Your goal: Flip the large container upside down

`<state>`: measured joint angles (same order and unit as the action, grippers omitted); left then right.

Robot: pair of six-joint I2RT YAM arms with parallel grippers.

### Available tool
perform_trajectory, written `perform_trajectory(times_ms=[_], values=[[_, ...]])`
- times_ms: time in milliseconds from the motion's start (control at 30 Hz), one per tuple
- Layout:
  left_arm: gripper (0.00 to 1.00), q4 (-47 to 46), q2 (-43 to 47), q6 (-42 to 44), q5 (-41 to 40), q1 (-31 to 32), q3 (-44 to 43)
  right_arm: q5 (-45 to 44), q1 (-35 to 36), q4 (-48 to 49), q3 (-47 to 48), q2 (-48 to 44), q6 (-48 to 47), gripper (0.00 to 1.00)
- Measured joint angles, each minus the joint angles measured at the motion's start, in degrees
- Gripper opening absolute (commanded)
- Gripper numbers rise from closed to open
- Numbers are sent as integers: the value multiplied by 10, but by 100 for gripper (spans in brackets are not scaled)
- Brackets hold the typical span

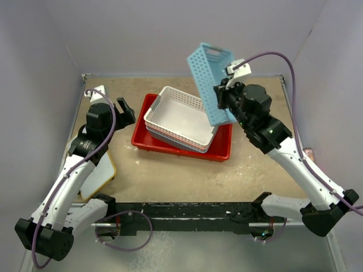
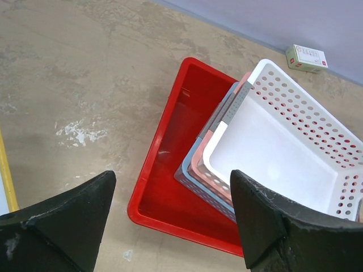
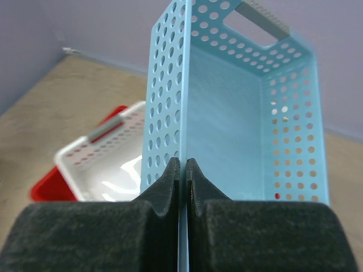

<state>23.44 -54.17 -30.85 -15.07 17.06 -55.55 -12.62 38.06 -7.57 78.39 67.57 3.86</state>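
Observation:
The large container (image 1: 170, 148) is a shallow red tray lying right way up in the middle of the table. A stack of perforated baskets sits in it, white basket (image 1: 180, 116) on top. My right gripper (image 1: 224, 101) is shut on the wall of a light-blue perforated basket (image 1: 210, 79), held tilted in the air over the tray's far right corner. In the right wrist view the gripper (image 3: 182, 170) pinches that basket's (image 3: 227, 107) thin wall. My left gripper (image 1: 127, 110) hovers open by the tray's left end; in the left wrist view the gripper (image 2: 172, 181) looks down on the red tray's (image 2: 170, 187) corner.
Under the white basket (image 2: 283, 153) lie a pink basket (image 2: 210, 173) and a grey-blue basket (image 2: 195, 175). A small white and green box (image 2: 306, 58) sits by the back wall. A white board with a yellow edge (image 1: 99, 173) lies at the table's left. Grey walls enclose the table.

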Motion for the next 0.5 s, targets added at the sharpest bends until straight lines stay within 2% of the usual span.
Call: perform_trajectory(times_ms=[133, 300, 400, 500], values=[[79, -1, -5, 0, 7, 0, 0, -101, -51, -19, -47, -33, 13, 0], [79, -6, -12, 0, 16, 0, 0, -148, -144, -64, -92, -69, 37, 0], [79, -13, -22, 0, 26, 0, 0, -133, -206, -81, -111, -75, 54, 0], [79, -18, -29, 0, 37, 0, 0, -74, -266, -92, -114, -62, 83, 0]])
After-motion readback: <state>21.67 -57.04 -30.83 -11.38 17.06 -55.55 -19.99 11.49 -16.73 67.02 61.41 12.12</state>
